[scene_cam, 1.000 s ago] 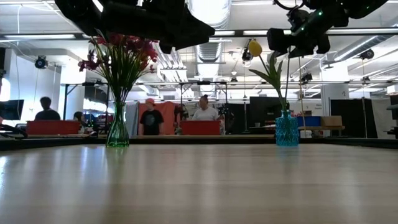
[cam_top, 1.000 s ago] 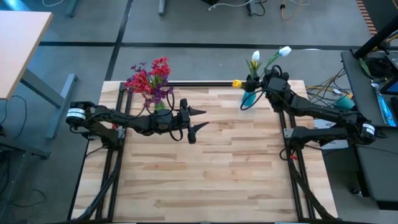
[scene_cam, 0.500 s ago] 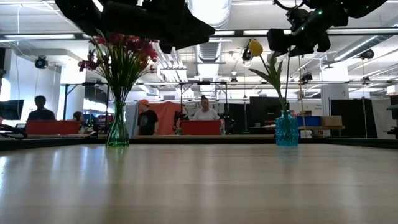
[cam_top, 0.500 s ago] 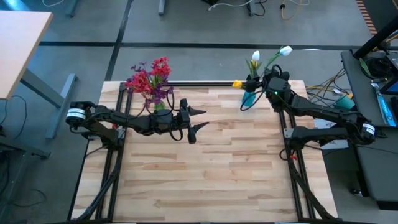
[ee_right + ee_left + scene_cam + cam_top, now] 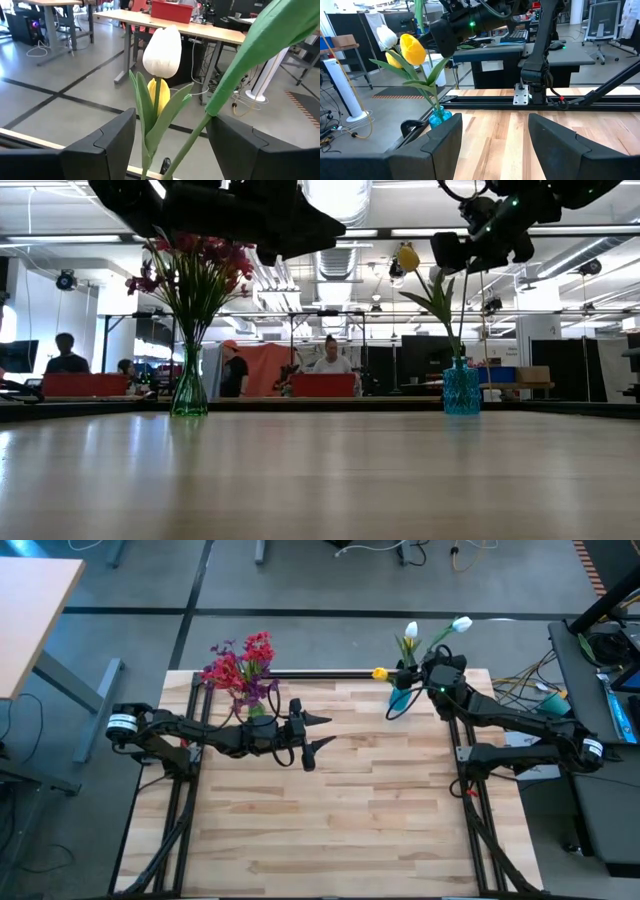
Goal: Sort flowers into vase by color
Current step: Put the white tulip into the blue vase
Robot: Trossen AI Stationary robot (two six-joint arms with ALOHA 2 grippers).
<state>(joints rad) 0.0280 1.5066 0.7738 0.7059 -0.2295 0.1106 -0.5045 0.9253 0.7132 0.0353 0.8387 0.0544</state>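
Both arms are matte black, built of slim tubular links with bulkier rounded joints. A white band with dark markings rings the base end of each arm. The left hand point(image 5: 312, 732) ends in two tapered, pointed black fingers. A small green light glows just behind the right hand point(image 5: 412, 670).

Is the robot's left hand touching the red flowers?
Apart. In the high view, the left gripper hangs open over bare wood, with a clear gap to the red flowers in their green vase.
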